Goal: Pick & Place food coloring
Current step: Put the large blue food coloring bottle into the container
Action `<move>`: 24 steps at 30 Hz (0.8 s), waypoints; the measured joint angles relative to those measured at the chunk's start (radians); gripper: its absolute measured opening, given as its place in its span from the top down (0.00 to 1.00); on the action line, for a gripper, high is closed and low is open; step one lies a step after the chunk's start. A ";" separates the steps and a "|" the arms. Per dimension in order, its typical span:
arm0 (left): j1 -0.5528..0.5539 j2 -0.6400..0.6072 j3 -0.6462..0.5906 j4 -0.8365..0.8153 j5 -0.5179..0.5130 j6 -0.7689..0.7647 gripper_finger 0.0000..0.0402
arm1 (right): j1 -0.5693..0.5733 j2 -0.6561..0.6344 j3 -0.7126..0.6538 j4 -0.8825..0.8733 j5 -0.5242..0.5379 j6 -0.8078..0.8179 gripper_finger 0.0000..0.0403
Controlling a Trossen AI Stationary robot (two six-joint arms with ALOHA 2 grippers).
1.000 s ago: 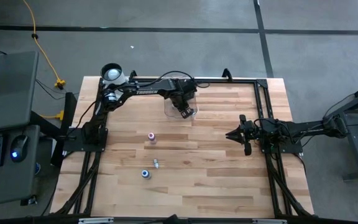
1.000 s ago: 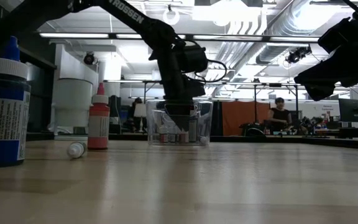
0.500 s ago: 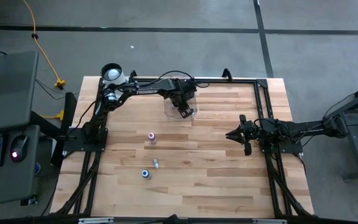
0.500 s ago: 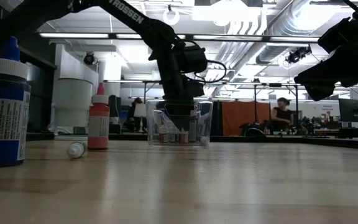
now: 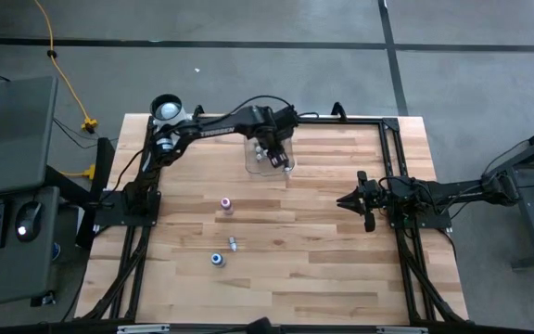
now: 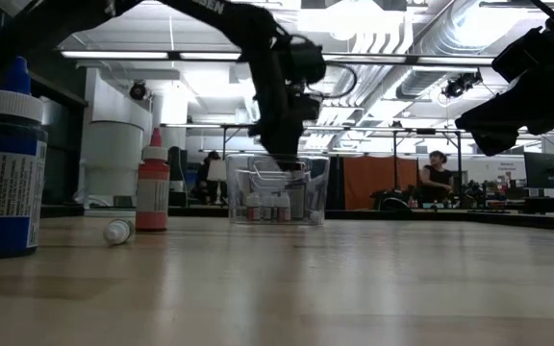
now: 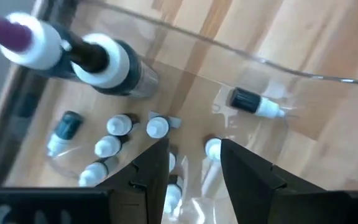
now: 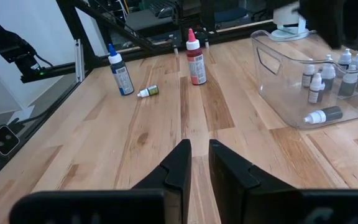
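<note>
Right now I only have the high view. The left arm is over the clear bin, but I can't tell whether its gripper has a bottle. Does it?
Observer: No. In the left wrist view the left gripper is open with nothing between its fingers. The food coloring bottles lie below it in the bin.
Operator: And the three loose ones on the table, are they standing or lying?
Observer: From the waiting right gripper, the blue-capped bottle and the red bottle stand upright. The small bottle between them lies on its side.
</note>
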 joint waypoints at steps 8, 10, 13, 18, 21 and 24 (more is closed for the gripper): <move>-0.027 -0.001 0.233 -0.238 0.004 0.170 0.65 | 0.000 0.000 0.000 0.000 0.000 0.000 0.87; -0.035 -0.018 0.276 -0.297 0.029 0.223 0.65 | 0.000 0.000 0.000 0.000 0.000 0.000 0.87; -0.049 -0.073 0.291 -0.330 0.076 0.286 0.65 | 0.000 0.000 0.000 0.000 0.000 0.000 0.87; -0.078 -0.162 0.291 -0.423 0.116 0.351 0.65 | 0.000 0.000 0.000 0.000 0.000 0.000 0.88; -0.101 -0.217 0.261 -0.441 0.174 0.357 0.65 | 0.000 0.000 0.000 0.000 0.000 0.000 0.88; -0.131 -0.284 0.203 -0.438 0.231 0.365 0.65 | 0.000 0.000 0.000 0.000 0.000 0.000 0.87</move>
